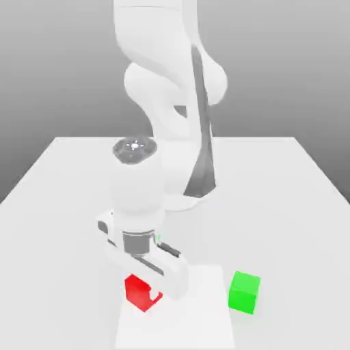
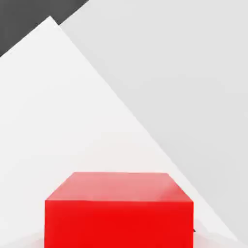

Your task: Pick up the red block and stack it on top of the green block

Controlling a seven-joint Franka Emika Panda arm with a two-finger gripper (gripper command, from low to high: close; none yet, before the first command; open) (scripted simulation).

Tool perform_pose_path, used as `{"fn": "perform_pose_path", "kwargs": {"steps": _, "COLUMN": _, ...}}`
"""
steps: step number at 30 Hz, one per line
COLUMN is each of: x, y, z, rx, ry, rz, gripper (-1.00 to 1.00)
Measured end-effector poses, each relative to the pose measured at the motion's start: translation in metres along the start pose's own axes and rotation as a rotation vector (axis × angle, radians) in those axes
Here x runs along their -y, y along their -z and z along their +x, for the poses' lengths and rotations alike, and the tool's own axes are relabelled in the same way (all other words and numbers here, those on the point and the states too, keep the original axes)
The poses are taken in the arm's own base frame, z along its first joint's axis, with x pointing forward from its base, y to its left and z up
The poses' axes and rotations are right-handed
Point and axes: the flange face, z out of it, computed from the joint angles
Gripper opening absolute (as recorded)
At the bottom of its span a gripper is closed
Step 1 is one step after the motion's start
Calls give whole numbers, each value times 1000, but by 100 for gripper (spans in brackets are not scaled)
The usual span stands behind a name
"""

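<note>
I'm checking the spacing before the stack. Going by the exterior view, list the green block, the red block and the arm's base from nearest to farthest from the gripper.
1. Red block: right at the gripper, under the hand.
2. Green block: toward the exterior view's right.
3. Arm's base: farther back, behind the hand.

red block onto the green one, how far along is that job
Reaching looks done: the pincer is down at the red block. The grasp seems in hand, though whether it grips yet, I can't tell. The stacking is left: the green block stands apart, towards the exterior view's right, with nothing on top, so carrying over, placing and letting go remain.
</note>
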Motion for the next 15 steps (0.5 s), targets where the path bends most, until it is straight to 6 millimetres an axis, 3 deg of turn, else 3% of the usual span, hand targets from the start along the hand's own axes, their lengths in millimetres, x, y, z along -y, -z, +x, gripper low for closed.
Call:
{"fn": "perform_pose_path", "kwargs": {"steps": 4, "x": 0, "y": 39, "z": -2, "rx": 0, "ry": 3, "rz": 0, "gripper": -100}}
{"fn": "perform_pose_path", "kwargs": {"steps": 8, "x": 17, "y": 63, "z": -95, "rx": 5, "ry": 171, "rz": 1, "gripper": -100}}
{"fn": "perform_pose_path", "kwargs": {"steps": 11, "x": 14, "y": 78, "z": -175, "rx": 4, "ry": 304, "rz": 1, "gripper": -100}}
{"fn": "perform_pose_path", "kwargs": {"steps": 12, "x": 11, "y": 78, "z": -194, "rx": 2, "ry": 334, "rz": 1, "gripper": -100}}
{"fn": "perform_pose_path", "kwargs": {"steps": 14, "x": 10, "y": 65, "z": -205, "rx": 0, "ry": 350, "rz": 1, "gripper": -100}}
{"fn": "perform_pose_path", "kwargs": {"steps": 15, "x": 12, "y": 55, "z": -200, "rx": 0, "ry": 335, "rz": 1, "gripper": -100}}
